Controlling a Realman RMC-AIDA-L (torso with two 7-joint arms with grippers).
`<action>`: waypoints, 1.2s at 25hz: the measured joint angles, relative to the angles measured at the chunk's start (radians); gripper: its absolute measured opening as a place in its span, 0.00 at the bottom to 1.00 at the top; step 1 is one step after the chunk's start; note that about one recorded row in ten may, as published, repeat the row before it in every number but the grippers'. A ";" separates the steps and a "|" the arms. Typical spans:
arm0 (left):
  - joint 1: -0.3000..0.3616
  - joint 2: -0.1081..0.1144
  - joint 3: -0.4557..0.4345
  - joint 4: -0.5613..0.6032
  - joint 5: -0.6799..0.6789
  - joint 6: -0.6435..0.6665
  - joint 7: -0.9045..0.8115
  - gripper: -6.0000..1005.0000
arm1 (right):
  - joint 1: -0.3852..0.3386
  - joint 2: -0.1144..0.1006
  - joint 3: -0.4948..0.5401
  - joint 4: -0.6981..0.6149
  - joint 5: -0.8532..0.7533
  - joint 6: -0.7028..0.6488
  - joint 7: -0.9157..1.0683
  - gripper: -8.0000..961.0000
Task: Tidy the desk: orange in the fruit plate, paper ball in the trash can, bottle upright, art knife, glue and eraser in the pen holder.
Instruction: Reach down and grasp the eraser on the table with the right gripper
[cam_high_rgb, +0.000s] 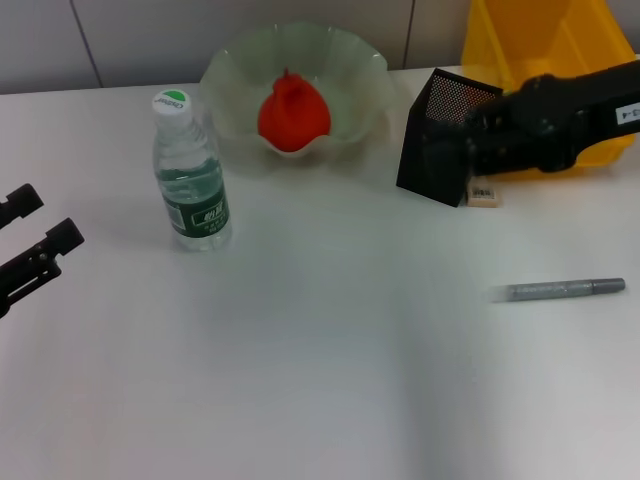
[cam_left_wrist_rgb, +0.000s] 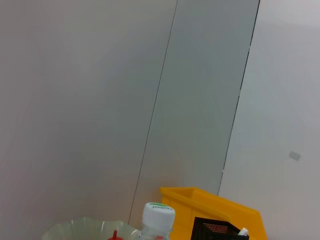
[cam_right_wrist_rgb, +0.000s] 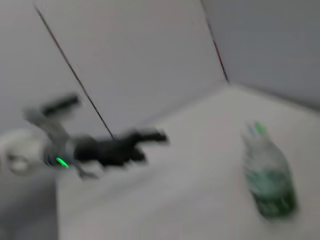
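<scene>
The bottle (cam_high_rgb: 190, 175) stands upright at left centre, long axis vertical, white cap uppermost; its dark green label carries white print too small to read. The eraser (cam_high_rgb: 483, 194) lies barcode label up, touching the near right corner of the pen holder (cam_high_rgb: 437, 136). The right gripper (cam_high_rgb: 478, 140) is moving high above the pen holder, finger state indiscernible, while the left gripper (cam_high_rgb: 40, 235) rests at the left edge with fingers apart.

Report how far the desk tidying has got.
Done: the red-orange knobbly orange lies in the pale green scalloped fruit plate, and the clear green-labelled bottle stands upright. In hand: the right gripper is at the black mesh pen holder, well above the beige barcode-labelled eraser lying beside it. Left: a grey pen-shaped tool on the table. The left gripper is idle.
</scene>
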 joint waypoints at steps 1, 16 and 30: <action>0.000 0.000 -0.002 -0.004 0.000 0.000 0.001 0.74 | 0.039 -0.020 0.008 0.045 -0.056 -0.007 0.008 0.31; -0.007 -0.011 -0.024 -0.072 0.000 -0.002 0.078 0.74 | 0.377 -0.082 0.024 0.386 -0.641 0.001 -0.066 0.56; -0.011 -0.017 -0.023 -0.110 0.000 -0.005 0.151 0.74 | 0.425 -0.039 -0.046 0.533 -0.845 0.242 -0.171 0.60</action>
